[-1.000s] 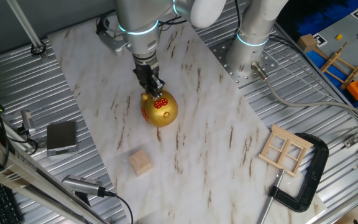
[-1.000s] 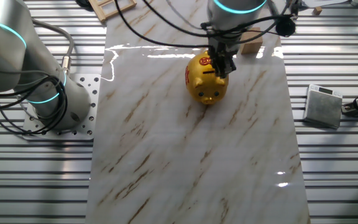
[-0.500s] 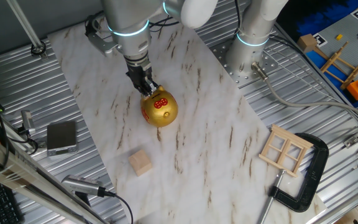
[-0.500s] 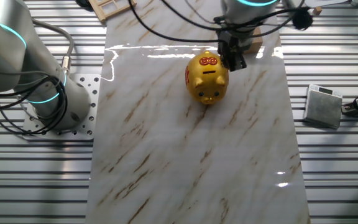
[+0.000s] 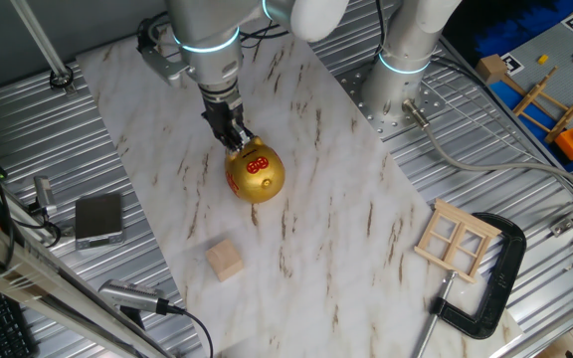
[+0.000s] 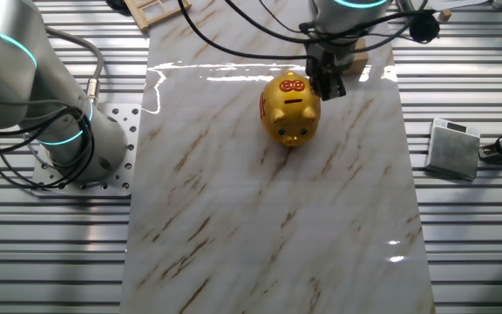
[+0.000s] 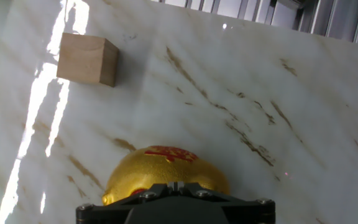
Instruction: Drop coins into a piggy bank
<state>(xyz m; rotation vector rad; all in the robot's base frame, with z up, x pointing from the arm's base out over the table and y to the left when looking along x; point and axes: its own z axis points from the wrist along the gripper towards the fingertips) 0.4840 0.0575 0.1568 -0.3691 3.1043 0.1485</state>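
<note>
Gold, shiny pig-shaped piggy bank w/ red markings sat on white marble-look tabletop, slot on its back visible in the other fixed view. Black two-finger gripper hung just beside the bank's back end, tips near its upper surface, not over the slot. Fingers looked pressed together, but whether anything was pinched btwn them: cannot tell, too small. No dark coin visible in any view; hand view showed only gripper body edge, bank top and pale wooden cube well apart on the marble. Judged step: either a coin was just dropped or one is held edge-on, unclear. To do it well: centre tips over slot, align coin edge w/ slot length, lower close before release. Risk: coin glancing off the rounded glossy shell.
</note>
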